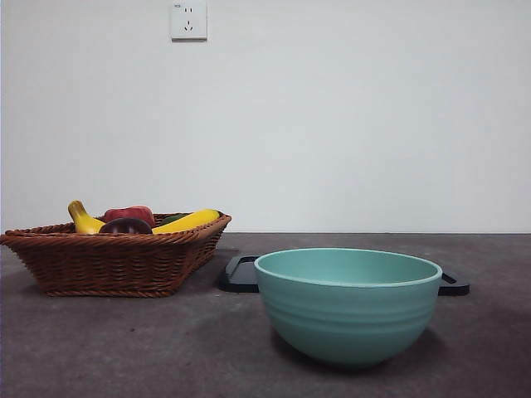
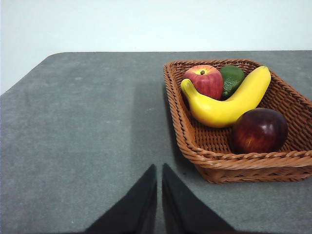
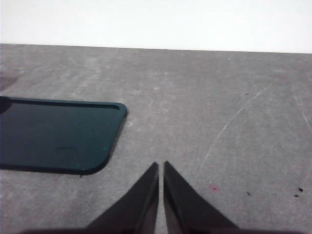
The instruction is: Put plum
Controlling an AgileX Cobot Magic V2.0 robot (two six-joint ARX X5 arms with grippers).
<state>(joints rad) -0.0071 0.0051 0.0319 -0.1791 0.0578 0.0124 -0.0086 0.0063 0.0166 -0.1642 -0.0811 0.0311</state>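
Note:
The dark maroon plum (image 2: 259, 130) lies in the wicker basket (image 2: 195, 146), by the middle of the near rim; in the front view only its top (image 1: 126, 225) shows above the basket rim (image 1: 116, 240). My left gripper (image 2: 159, 170) is shut and empty, over bare table beside the basket. My right gripper (image 3: 161, 168) is shut and empty, over bare table next to a dark tray (image 3: 53, 134). Neither arm shows in the front view. The teal bowl (image 1: 348, 303) stands near the front, right of the basket.
The basket also holds a yellow banana (image 2: 229, 100), a red apple (image 2: 205, 80) and a green fruit (image 2: 231, 78). The dark flat tray (image 1: 241, 275) lies behind the bowl. A white wall with a socket (image 1: 188, 20) stands behind the table.

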